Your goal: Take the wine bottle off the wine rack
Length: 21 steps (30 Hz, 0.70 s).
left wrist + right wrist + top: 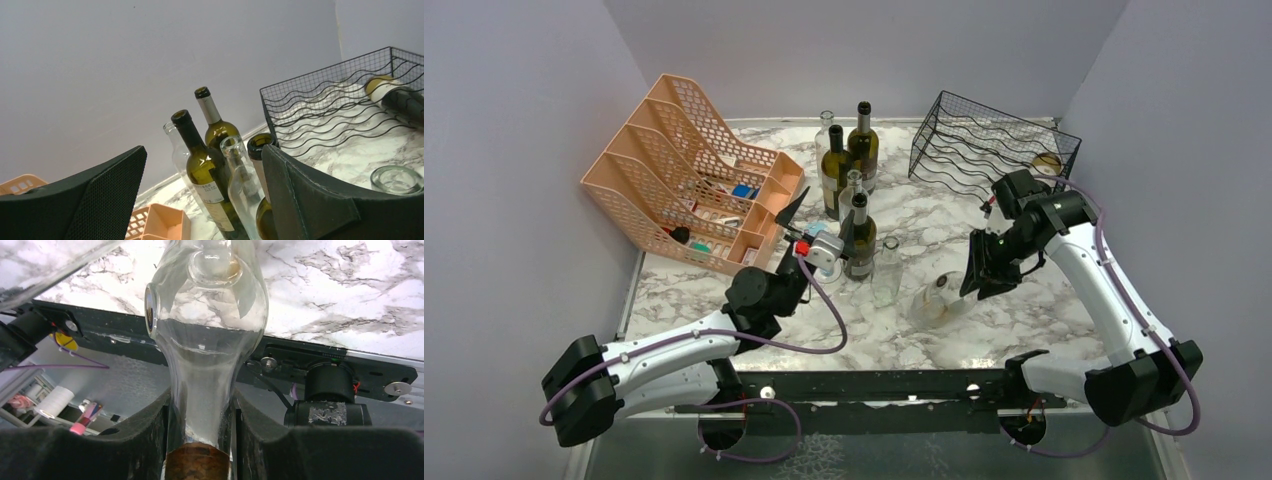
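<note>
The black wire wine rack (pixel 984 150) stands at the back right, and in the left wrist view the wine rack (pixel 320 110) fills the right side. My right gripper (pixel 984 268) is in front of it, off the rack, shut on the neck of a clear wine bottle (pixel 936 300) that hangs tilted low over the table. In the right wrist view the gripper (pixel 200 412) clamps the corked neck, and the clear bottle (pixel 207 315) points at the table's near edge. Another bottle (pixel 1046 163) lies in the rack's right end. My left gripper (pixel 821 222) is open beside the standing bottles.
Several bottles stand mid-table: dark ones (pixel 860 240) (pixel 836 172) (pixel 863 145) and clear ones (pixel 886 270) (pixel 825 128). A peach mesh organizer (pixel 689 175) sits at the back left. Walls close in the table on three sides. The black rail (pixel 874 385) runs along the near edge.
</note>
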Available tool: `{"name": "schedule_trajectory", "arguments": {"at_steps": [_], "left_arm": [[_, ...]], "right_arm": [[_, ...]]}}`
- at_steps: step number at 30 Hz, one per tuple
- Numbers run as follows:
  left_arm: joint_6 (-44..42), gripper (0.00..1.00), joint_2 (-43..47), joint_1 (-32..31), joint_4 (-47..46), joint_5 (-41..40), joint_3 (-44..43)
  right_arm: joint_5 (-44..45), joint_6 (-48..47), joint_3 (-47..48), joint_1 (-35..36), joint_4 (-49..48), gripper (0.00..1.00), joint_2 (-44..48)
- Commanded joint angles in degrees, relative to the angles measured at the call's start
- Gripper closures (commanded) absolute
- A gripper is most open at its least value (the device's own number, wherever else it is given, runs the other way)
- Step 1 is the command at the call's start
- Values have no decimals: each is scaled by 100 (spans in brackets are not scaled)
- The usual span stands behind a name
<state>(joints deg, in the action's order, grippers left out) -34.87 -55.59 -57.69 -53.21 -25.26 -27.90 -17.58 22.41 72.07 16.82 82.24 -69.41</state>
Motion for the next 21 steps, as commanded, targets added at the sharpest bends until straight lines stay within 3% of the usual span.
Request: {"name": "schedule_trajectory", "arguments": {"at_steps": [1, 13, 21], "left_arm": [[361, 11, 382, 29, 176, 535, -356], [485, 12, 328, 34, 263, 469, -402], [512, 11, 236, 32, 284, 459, -418]], "right_arm": [[-197, -97, 343, -4, -309, 99, -6], [591, 254, 500, 63, -151, 97, -148], [1136, 840, 678, 835, -147, 95, -329]]}}
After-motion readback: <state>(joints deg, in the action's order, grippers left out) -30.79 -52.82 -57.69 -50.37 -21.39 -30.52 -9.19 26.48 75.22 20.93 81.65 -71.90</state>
